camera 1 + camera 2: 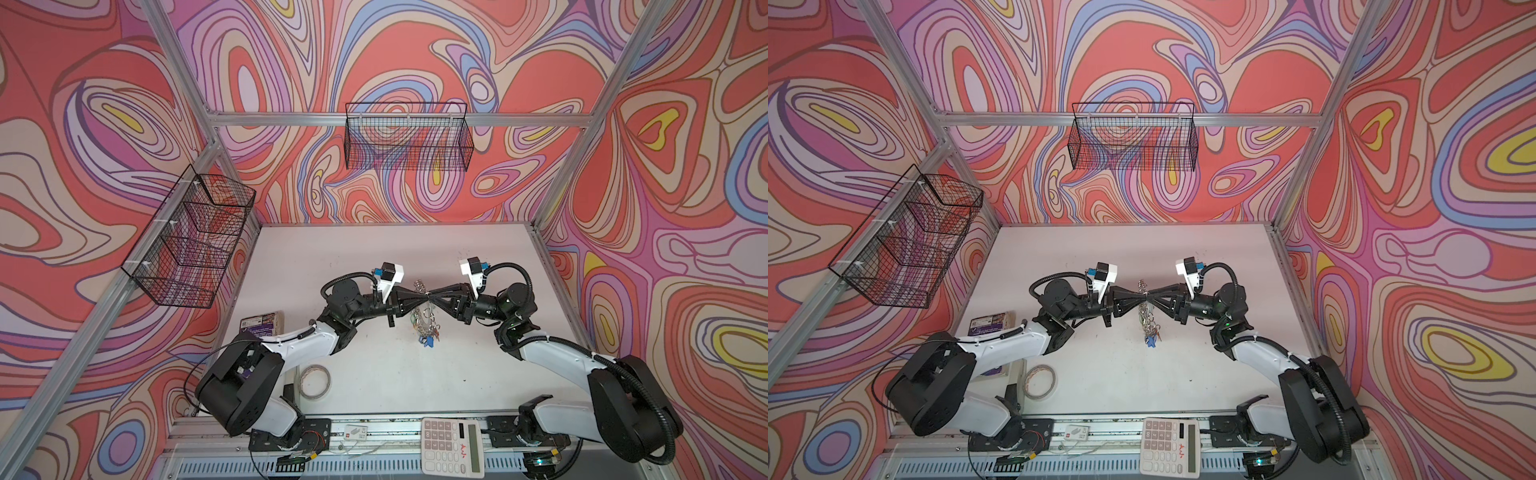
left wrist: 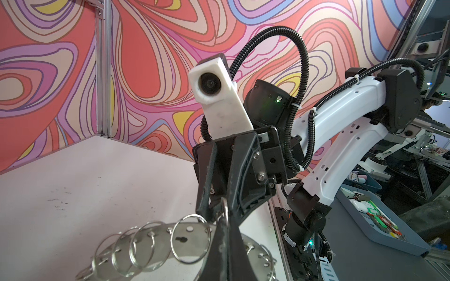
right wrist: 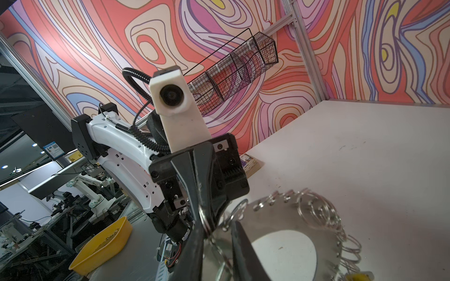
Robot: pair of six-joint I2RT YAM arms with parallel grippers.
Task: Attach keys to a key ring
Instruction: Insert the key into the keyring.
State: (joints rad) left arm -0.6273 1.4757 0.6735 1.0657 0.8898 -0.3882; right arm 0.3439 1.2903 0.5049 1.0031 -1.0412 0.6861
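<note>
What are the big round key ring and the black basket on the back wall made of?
The key ring looks like metal: silvery, flat, shiny with reflections. The basket seems thin wire, coated black; the wall shows through its mesh.

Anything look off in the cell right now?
Yes. A calculator lies across the front frame rail, off the table. A tape roll lies loose on the table. Neither looks needed for attaching keys.

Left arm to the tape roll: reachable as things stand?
Probably not yet. The left tool is shut on the key ring, tip to tip with the right tool, and the tape roll lies close in by that arm's base, a tight fold back.
</note>
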